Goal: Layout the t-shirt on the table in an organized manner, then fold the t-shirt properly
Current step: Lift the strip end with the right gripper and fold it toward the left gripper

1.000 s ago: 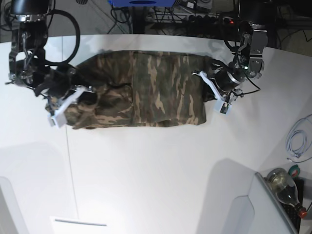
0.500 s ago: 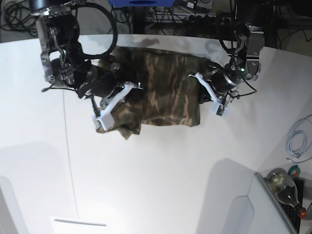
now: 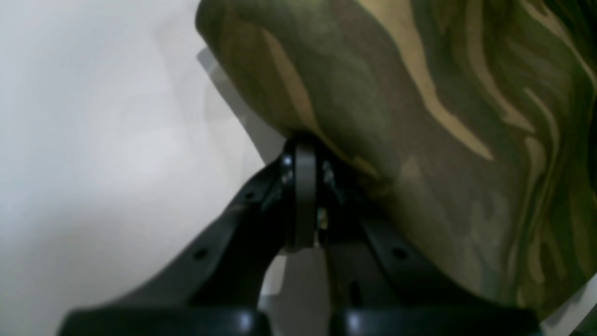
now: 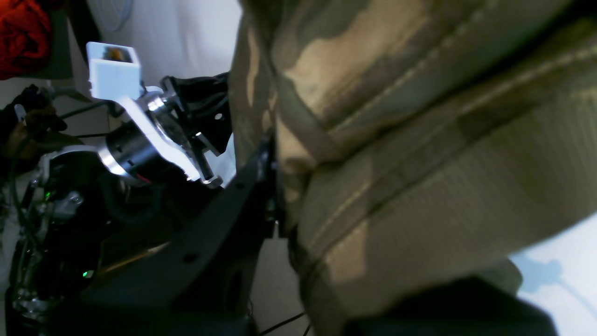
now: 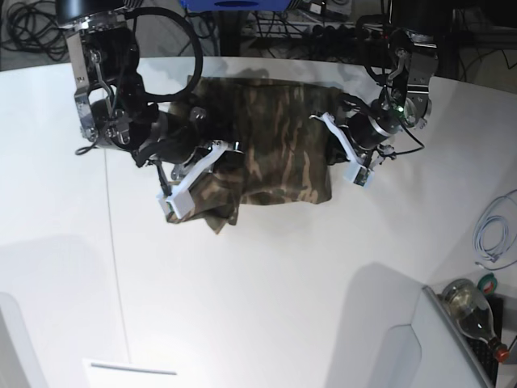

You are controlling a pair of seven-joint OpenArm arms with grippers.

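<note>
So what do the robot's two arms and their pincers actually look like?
Both arms are black with exposed metal joints and looping black cables. Each carries a white bracket with a small white camera housing near the wrist. The left pincer has dark plastic fingers with visible screws; the right pincer looks similarly black.

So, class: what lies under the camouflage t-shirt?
Under the t-shirt only the white table shows around its edges; the tabletop beneath the cloth is covered. Both claws pinch its ends.
</note>
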